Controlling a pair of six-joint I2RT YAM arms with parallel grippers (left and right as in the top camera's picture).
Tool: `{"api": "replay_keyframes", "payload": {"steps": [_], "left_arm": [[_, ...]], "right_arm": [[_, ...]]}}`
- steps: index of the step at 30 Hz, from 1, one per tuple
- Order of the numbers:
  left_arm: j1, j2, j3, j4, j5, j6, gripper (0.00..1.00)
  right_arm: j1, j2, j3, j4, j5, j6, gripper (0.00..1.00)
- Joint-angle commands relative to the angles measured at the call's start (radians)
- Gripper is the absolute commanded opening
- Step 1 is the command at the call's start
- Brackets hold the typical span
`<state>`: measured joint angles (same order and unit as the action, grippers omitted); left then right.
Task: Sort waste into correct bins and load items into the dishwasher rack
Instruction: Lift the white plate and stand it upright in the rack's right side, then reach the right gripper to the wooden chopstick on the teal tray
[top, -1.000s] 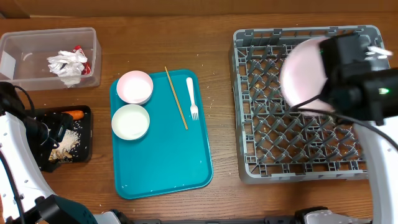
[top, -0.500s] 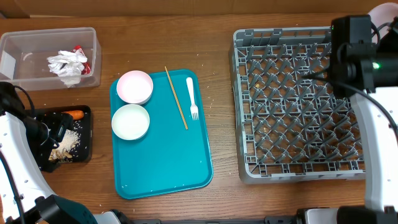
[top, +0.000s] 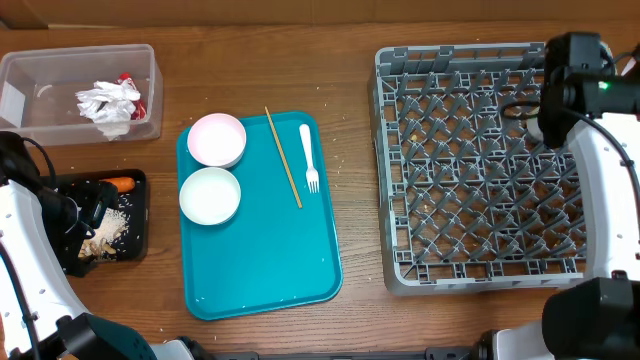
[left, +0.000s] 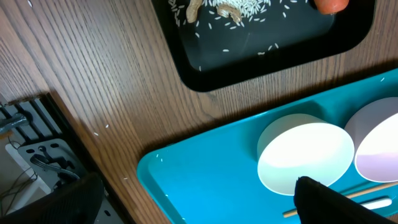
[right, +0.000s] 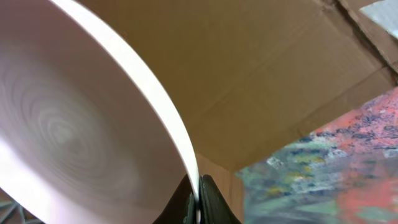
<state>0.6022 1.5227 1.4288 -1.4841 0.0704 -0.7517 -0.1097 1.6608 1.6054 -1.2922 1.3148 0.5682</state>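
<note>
The dishwasher rack (top: 385, 170) is a square grey plastic crate with an open lattice floor and rows of upright pegs, set on the right of the wood-grain table (top: 355, 110). The right arm (top: 610, 190), white links with black joints, reaches along the rack's right side to its far right corner. In the right wrist view, the right gripper (right: 198, 191) has its black fingers pressed together on the thin rim of the plate (right: 74, 124). This plate is a smooth, glossy, pale pink disc held on edge, its face filling the left of that view with brown cardboard (right: 261, 81) behind; the arm hides it from overhead. The left arm (top: 30, 260) bends over the black tray (top: 140, 215), a shallow rectangle holding loose grains (top: 112, 225) and an orange carrot piece (top: 122, 184). The left gripper (left: 198, 190) is spread wide and holds nothing. The flat teal tray (top: 270, 260) carries a round pink bowl (top: 217, 139) just beside a round white bowl (top: 210, 195). Also on it are a thin wooden stick (top: 283, 158), its long axis running far to near at a slight slant, and a white fork (top: 309, 158) roughly parallel, tines toward the near edge. The clear tub (top: 30, 70) holds a crumpled napkin (top: 105, 103) and a red wrapper (top: 138, 100).
</note>
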Motion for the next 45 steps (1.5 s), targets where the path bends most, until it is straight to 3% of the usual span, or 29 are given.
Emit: {"api": "replay_keyframes", "payload": {"steps": [1,10,19,25,30,33,38,43,45], "left_arm": [[0.000,0.002,-0.003,0.001,-0.003,0.015,1.00],[0.000,0.002,-0.003,0.001,-0.003,0.015,1.00],[0.000,0.002,-0.003,0.001,-0.003,0.015,1.00],[0.000,0.002,-0.003,0.001,-0.003,0.015,1.00],[0.000,0.002,-0.003,0.001,-0.003,0.015,1.00],[0.000,0.002,-0.003,0.001,-0.003,0.015,1.00],[0.000,0.002,-0.003,0.001,-0.003,0.015,1.00],[0.000,0.002,-0.003,0.001,-0.003,0.015,1.00],[0.000,0.002,-0.003,0.001,-0.003,0.015,1.00]], "right_arm": [[-0.029,0.003,-0.093,0.031,0.011,0.013,0.04],[-0.076,0.003,-0.290,0.171,-0.058,0.012,0.04],[-0.076,0.003,-0.309,0.225,-0.095,0.008,0.05],[-0.071,-0.002,-0.301,0.237,-0.135,0.008,0.29],[-0.071,-0.021,-0.257,0.236,-0.239,-0.056,0.39],[-0.068,-0.060,-0.185,0.232,-0.381,-0.135,0.43],[-0.019,-0.130,-0.028,0.151,-0.676,-0.143,0.44],[0.088,-0.203,0.063,0.130,-1.187,-0.143,0.45],[0.140,-0.220,0.062,0.149,-1.426,-0.154,0.52]]}}
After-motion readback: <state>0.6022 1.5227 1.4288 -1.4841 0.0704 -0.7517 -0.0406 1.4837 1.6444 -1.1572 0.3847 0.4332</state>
